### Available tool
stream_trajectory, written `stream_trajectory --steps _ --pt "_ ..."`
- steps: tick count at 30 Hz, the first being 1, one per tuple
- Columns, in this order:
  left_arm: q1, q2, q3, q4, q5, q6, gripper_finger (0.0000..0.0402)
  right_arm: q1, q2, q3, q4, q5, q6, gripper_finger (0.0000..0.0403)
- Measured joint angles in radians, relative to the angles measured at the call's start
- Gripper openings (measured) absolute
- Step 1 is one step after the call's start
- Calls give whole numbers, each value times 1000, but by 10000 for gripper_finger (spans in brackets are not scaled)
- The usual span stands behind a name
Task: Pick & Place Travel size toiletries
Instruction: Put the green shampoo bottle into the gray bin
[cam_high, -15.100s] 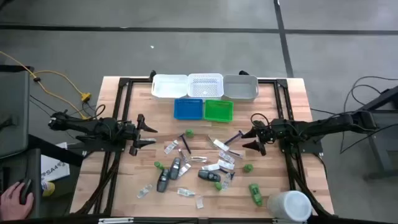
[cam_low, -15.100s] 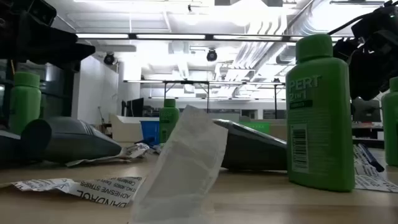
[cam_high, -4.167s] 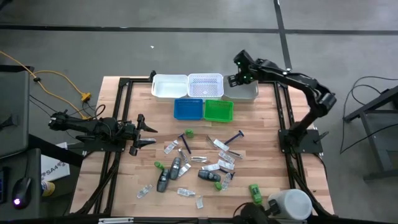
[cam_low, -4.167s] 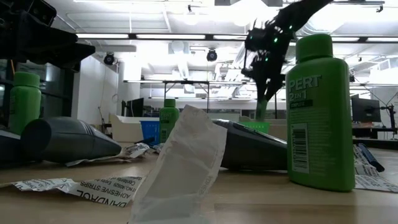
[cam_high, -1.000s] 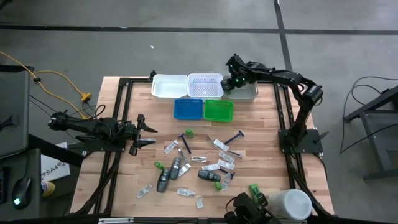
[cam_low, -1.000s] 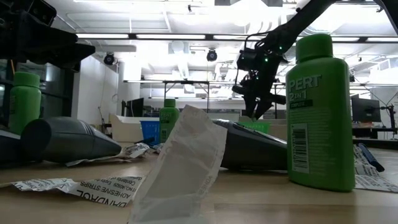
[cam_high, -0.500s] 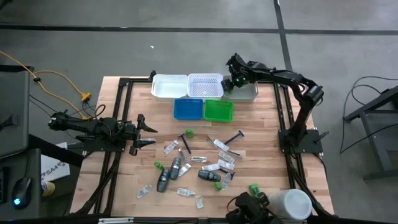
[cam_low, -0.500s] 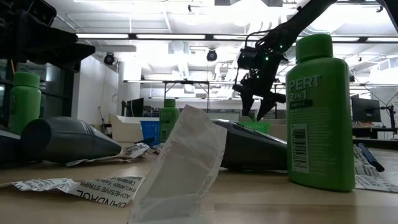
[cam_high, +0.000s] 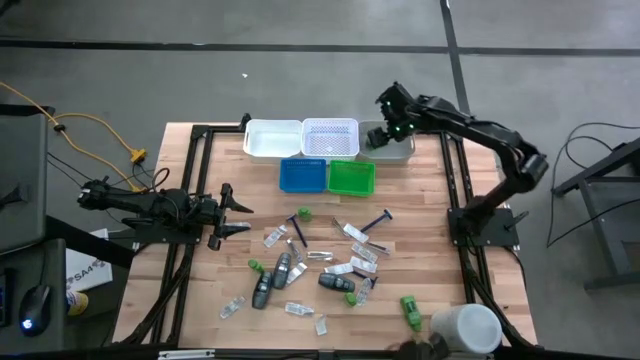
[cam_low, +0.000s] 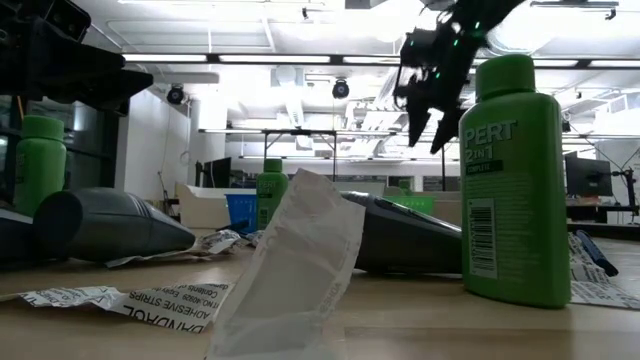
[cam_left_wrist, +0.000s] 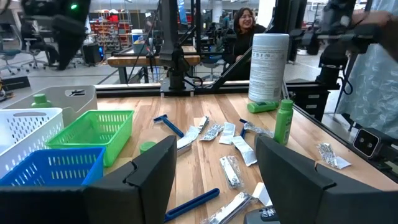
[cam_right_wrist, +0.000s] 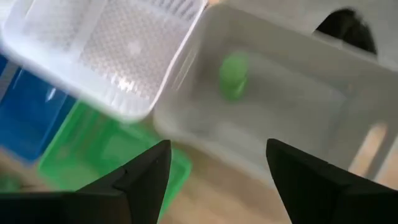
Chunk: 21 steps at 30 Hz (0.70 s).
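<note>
The travel size toiletries lie scattered on the wooden table's middle (cam_high: 320, 265): small green bottles (cam_high: 408, 310), dark grey oblong pieces (cam_high: 281, 272), clear packets, blue-handled razors (cam_high: 375, 221). One small green bottle (cam_right_wrist: 233, 74) lies on the floor of the grey tray (cam_high: 398, 146) at the far right. My right gripper (cam_high: 388, 122) hangs open above that tray, clear of it, fingers apart in the low view (cam_low: 427, 125). My left gripper (cam_high: 236, 212) waits open and level at the table's left, holding nothing (cam_left_wrist: 214, 180).
A white tray (cam_high: 272, 138), a white mesh basket (cam_high: 330, 137), a blue basket (cam_high: 302, 175) and a green basket (cam_high: 351, 178) stand at the far edge. A large white container (cam_high: 465, 328) stands at the near right corner. A person (cam_left_wrist: 242, 25) sits beyond the table.
My right gripper stood low in the grey tray with a green bottle, then opened and let go. It has since risen and drawn a little toward the table's right edge. The bottle stays in the tray.
</note>
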Motion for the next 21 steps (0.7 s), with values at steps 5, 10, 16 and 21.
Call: stream_trajectory --steps 5,10,16,21 --pt "0 0 0 0 0 0 220 117 -97 0 -176 22 60 256" --pt "0 0 0 0 0 0 220 296 -166 0 -378 112 230 256" --pt "0 0 0 0 0 0 220 601 -191 0 -505 194 553 256" --pt "0 0 0 0 0 0 220 880 -183 0 -504 179 838 256"
